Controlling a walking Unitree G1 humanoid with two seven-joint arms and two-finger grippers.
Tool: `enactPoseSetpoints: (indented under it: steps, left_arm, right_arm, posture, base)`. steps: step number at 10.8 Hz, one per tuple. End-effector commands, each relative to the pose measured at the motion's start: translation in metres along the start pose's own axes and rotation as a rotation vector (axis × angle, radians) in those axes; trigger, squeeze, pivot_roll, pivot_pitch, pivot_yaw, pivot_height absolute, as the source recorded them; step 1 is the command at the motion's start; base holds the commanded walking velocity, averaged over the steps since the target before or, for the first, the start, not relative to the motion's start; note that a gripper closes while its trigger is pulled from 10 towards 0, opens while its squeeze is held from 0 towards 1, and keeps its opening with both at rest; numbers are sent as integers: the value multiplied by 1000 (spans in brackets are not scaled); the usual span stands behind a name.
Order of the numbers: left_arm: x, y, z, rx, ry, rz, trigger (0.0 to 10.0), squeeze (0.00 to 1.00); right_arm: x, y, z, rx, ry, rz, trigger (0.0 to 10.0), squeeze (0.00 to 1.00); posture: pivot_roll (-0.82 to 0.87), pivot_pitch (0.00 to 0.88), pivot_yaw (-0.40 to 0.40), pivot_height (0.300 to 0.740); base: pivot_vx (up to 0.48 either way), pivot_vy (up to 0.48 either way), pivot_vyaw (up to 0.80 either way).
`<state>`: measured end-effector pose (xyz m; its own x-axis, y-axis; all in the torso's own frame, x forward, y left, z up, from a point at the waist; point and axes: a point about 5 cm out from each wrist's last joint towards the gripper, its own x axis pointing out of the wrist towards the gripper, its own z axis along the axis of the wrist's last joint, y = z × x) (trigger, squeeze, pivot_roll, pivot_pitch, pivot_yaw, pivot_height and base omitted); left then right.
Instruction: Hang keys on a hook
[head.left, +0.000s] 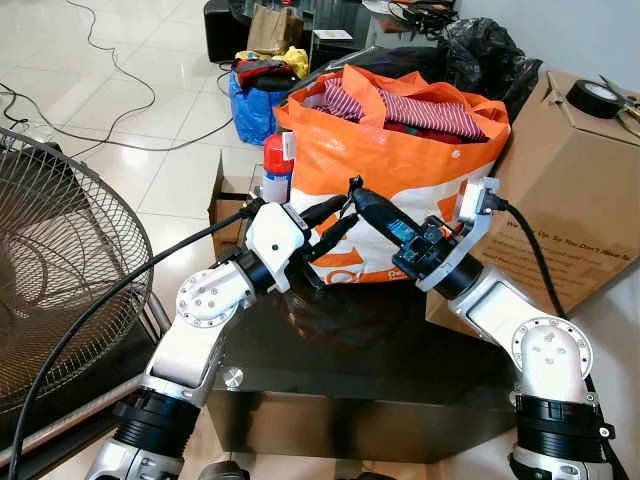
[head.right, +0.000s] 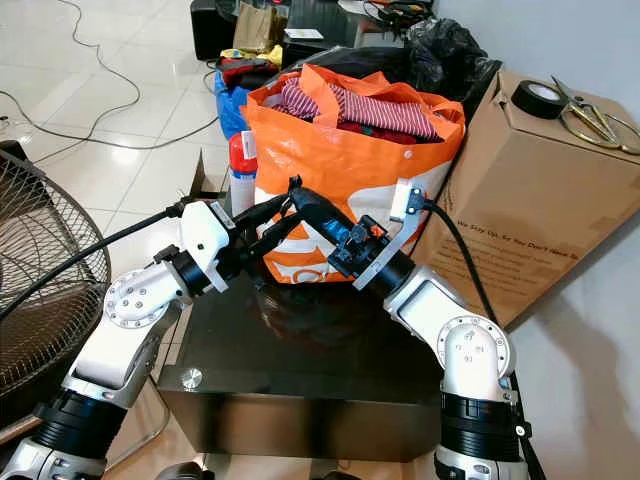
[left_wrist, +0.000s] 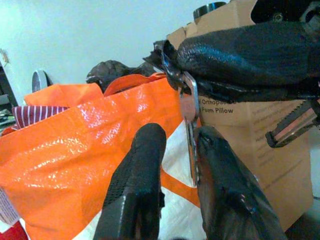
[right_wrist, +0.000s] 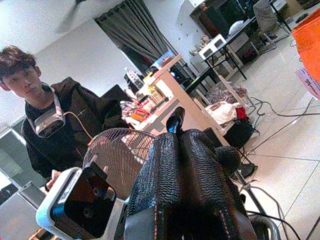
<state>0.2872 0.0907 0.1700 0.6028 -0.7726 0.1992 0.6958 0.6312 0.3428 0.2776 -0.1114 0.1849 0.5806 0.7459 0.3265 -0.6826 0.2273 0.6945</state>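
A silver key (left_wrist: 190, 125) hangs on a ring from the tips of my right gripper (head.left: 354, 189), which is shut on the keys in front of the orange bag. In the right wrist view the right gripper (right_wrist: 178, 136) has its fingers pressed together. My left gripper (head.left: 347, 212) reaches in from the left, just below those tips. In the left wrist view the left gripper (left_wrist: 180, 136) is open, with the key's blade hanging between its two fingers, close against one finger (left_wrist: 220, 165).
The orange bag (head.left: 400, 160) of clothes stands on a low black table (head.left: 370, 370). A cardboard box (head.left: 570, 190) with a tape roll (head.left: 597, 98) is on the right, a large fan (head.left: 50, 260) on the left. A person (right_wrist: 55, 130) stands beyond the fan.
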Motion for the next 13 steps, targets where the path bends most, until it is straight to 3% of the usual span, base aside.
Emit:
enactPoseSetpoints:
  steps: [1, 2, 3, 10, 13]
  left_arm:
    - [-1, -2, -1, 4, 1, -1, 9843, 192]
    - [-2, -2, -2, -1, 0, -5, 4118, 184]
    - [-2, -3, -2, -6, -1, -9, 0, 169]
    - [-2, -4, -3, -31, 5, -34, 0, 102]
    - [-2, -4, -3, -45, 5, -39, 0, 94]
  right_arm:
    - [-2, -3, 4, -4, -7, -18, 0, 0]
    - [-2, -4, 4, -5, -7, -19, 0, 0]
    - [-2, -4, 4, -6, -7, -19, 0, 0]
    - [-4, -6, 6, -17, -14, -36, 0, 0]
    - [-9, -25, 9, -50, -26, -177, 0, 0]
  posture:
    - [-21, 0, -118, 740]
    - [-21, 0, -117, 740]
    - [-21, 0, -117, 740]
    - [-24, 0, -109, 740]
    - [-24, 0, -107, 740]
  base:
    - [0, 0, 0]
    - [0, 0, 0]
    - [0, 0, 0]
    - [0, 0, 0]
    - [0, 0, 0]
